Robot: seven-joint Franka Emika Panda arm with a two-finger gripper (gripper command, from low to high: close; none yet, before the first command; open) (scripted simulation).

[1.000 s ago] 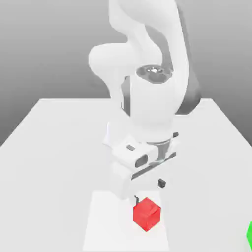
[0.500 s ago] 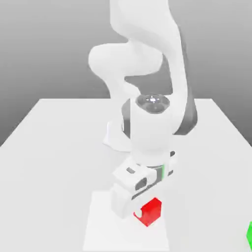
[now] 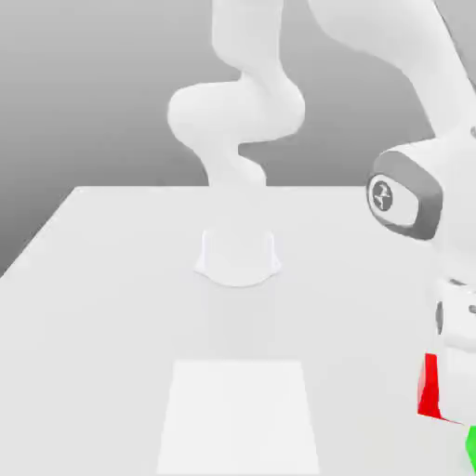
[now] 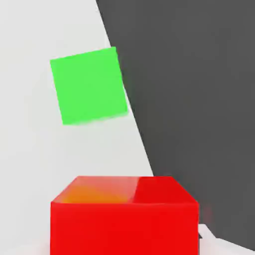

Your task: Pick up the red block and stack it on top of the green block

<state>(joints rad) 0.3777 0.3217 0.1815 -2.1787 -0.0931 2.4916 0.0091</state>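
Note:
In the exterior view the red block (image 3: 428,386) hangs above the table at the right edge, mostly covered by my white gripper (image 3: 446,395), which is shut on it. Just below and to the right, a sliver of the green block (image 3: 471,448) rests on the table at the picture's corner. The hand view has the red block (image 4: 124,216) close up between my fingers. The green block (image 4: 89,85) lies on the white table beyond it, apart from it and close to the table's edge.
My arm's round base (image 3: 238,256) stands at the middle of the white table (image 3: 102,307). A lighter square patch (image 3: 240,414) marks the front centre. Dark floor (image 4: 199,89) lies past the table edge beside the green block.
My gripper came down around the red block on the square patch and shut on it. It then lifted the block and carried it to the exterior view's right, near the green block.

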